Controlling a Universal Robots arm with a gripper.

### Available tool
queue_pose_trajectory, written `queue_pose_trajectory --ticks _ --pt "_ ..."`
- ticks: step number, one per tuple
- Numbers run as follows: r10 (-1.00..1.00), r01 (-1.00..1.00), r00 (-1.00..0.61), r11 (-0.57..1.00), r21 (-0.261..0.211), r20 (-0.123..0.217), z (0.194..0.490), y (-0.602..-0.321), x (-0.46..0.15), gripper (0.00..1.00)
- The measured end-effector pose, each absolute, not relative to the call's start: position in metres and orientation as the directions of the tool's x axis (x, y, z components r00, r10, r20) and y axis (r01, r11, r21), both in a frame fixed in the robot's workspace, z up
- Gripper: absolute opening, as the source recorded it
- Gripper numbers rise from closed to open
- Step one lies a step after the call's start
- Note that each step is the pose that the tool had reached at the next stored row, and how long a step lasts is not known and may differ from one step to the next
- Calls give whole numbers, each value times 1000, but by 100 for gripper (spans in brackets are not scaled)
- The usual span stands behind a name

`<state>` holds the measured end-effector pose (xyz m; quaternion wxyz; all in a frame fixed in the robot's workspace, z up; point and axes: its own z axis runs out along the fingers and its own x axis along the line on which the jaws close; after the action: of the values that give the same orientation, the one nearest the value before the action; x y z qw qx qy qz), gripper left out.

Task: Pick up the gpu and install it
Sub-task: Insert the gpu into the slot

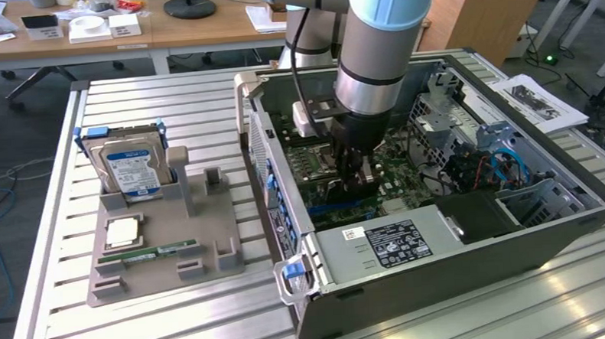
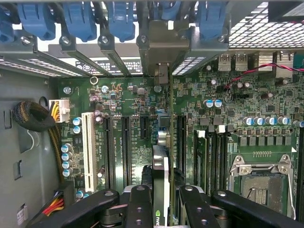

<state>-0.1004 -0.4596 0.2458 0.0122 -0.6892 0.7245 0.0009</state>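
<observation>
My gripper [image 1: 356,181] reaches down inside the open computer case [image 1: 550,231], over the green motherboard [image 1: 400,173]. It is shut on the gpu [image 1: 336,189], a thin dark card held on edge. In the wrist view the gripper [image 2: 164,209] has one black finger on each side of the gpu [image 2: 160,156]. The card stands upright over the motherboard [image 2: 247,99], in line with the long black expansion slots [image 2: 126,142]. Its silvery bracket [image 2: 159,52] sits against the rear slot openings, among the blue latches [image 2: 121,19]. Whether the card's edge is down in a slot is hidden.
On the exterior view's left, a grey holder [image 1: 169,259] carries a hard drive [image 1: 131,171], a processor [image 1: 122,232] and a green RAM stick [image 1: 148,253]. The power supply [image 1: 388,246] fills the case's near corner. Cables and a drive cage [image 1: 486,165] crowd the exterior view's right.
</observation>
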Motion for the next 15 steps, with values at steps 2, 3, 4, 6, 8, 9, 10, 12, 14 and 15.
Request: queue_pose_trajectory --ticks 2,3,4,6,8,9,10,12,14,15 --pt "-999 -999 -50 50 -16 -19 245 -460 -100 27" --pt "-999 -999 -50 50 -16 -19 245 -460 -100 27" --pt "-999 -999 -50 50 -16 -19 244 -460 -100 27" --pt "-999 -999 -50 50 -16 -19 244 -460 -100 27" --pt "-999 -999 -50 50 -16 -19 244 -460 -100 27" --pt "-999 -999 -50 50 -16 -19 244 -460 -100 27" --pt "-999 -999 -50 50 -16 -19 244 -460 -100 27" --pt "-999 -999 -50 50 -16 -19 244 -460 -100 27" --pt "-999 -999 -50 50 -16 -19 244 -460 -100 27" --pt "-999 -999 -50 50 -16 -19 243 -460 -100 27"
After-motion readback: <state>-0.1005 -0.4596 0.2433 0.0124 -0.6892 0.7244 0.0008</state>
